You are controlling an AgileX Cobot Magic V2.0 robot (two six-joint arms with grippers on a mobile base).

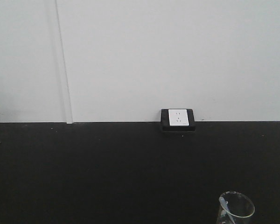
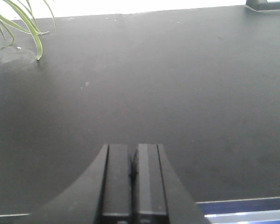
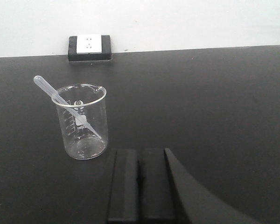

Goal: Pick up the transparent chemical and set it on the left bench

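Observation:
The transparent chemical (image 3: 82, 122) is a small clear glass beaker with a pouring lip and a translucent pipette leaning in it. It stands upright on a black worktop, up and to the left of my right gripper (image 3: 139, 154). The right jaws are shut and empty. The beaker's rim also shows at the bottom right of the front view (image 1: 236, 207). My left gripper (image 2: 132, 148) is shut and empty above bare black worktop. The left bench with white bins is out of view.
A socket box (image 1: 178, 119) sits against the white wall at the back of the black worktop (image 1: 107, 172). A potted plant's green leaves (image 2: 23, 25) hang at the far left. A blue cabinet edge (image 2: 247, 212) shows below the worktop's front edge.

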